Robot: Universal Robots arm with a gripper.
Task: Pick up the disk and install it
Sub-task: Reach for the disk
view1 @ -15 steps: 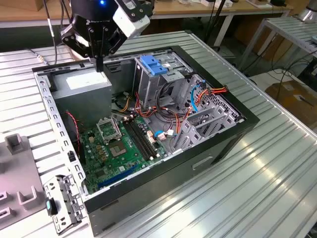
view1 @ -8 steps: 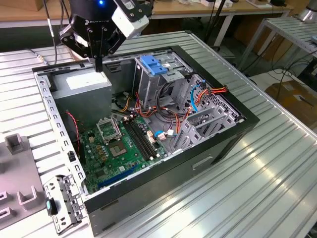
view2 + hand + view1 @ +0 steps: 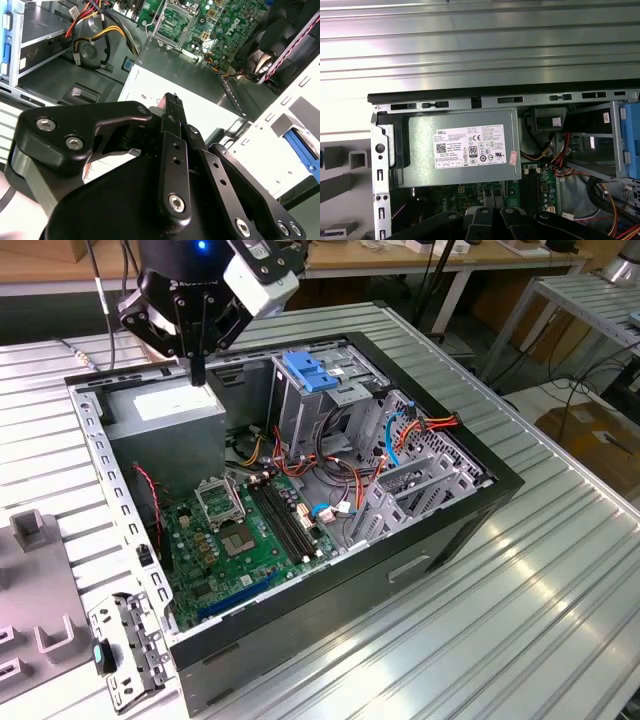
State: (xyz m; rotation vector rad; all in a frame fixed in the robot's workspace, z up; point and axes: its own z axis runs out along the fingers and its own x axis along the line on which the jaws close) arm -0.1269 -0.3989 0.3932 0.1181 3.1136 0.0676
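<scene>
claw (image 3: 198,373) pinched shut and empty over the power supply (image 3: 165,406); disk (image 3: 300,145) sits in the drive bay, inside the case.

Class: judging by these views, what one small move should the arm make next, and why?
Probably open the hand: its fingers look pressed together with nothing between them, above the power supply, so it cannot grasp anything as it stands.
</scene>
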